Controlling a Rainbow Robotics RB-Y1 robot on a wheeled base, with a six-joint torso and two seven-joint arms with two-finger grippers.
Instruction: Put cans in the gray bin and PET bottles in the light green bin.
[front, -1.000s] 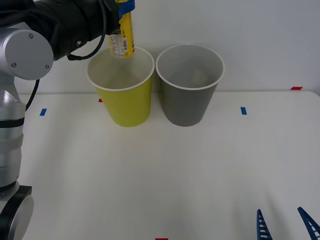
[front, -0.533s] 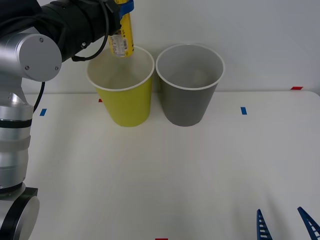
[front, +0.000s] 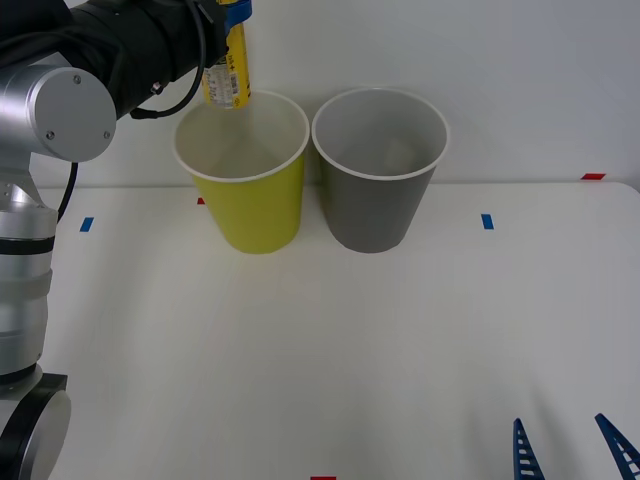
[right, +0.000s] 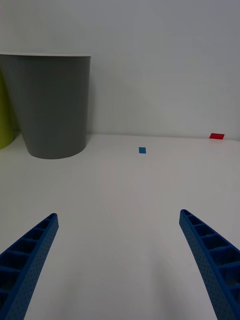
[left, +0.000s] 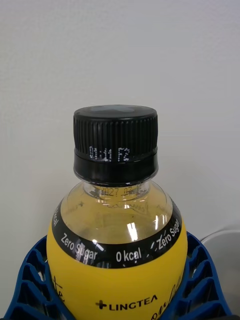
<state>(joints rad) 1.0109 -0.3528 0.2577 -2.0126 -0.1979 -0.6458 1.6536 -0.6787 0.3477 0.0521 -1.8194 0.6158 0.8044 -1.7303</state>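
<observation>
My left gripper (front: 234, 14) is shut on the PET bottle (front: 228, 75), a small yellow-labelled bottle hanging above the back left rim of the light green bin (front: 250, 205). In the left wrist view the bottle (left: 117, 250) shows its black cap (left: 116, 142), with blue fingers (left: 30, 280) wrapped around both sides of it. The gray bin (front: 376, 200) stands right beside the green one, also seen at the left of the right wrist view (right: 50, 110). My right gripper (front: 570, 450) rests open low over the table's front right, blue fingers (right: 30, 260) spread wide.
Both bins stand at the back of the white table (front: 320, 350), close to a white wall. Small blue tape marks (front: 487, 221) and red tape marks (front: 593, 176) dot the tabletop. The table's middle and front are bare.
The left gripper has carried the bottle a little left, from over the green bin's opening toward its back left rim. The right arm has not moved.
</observation>
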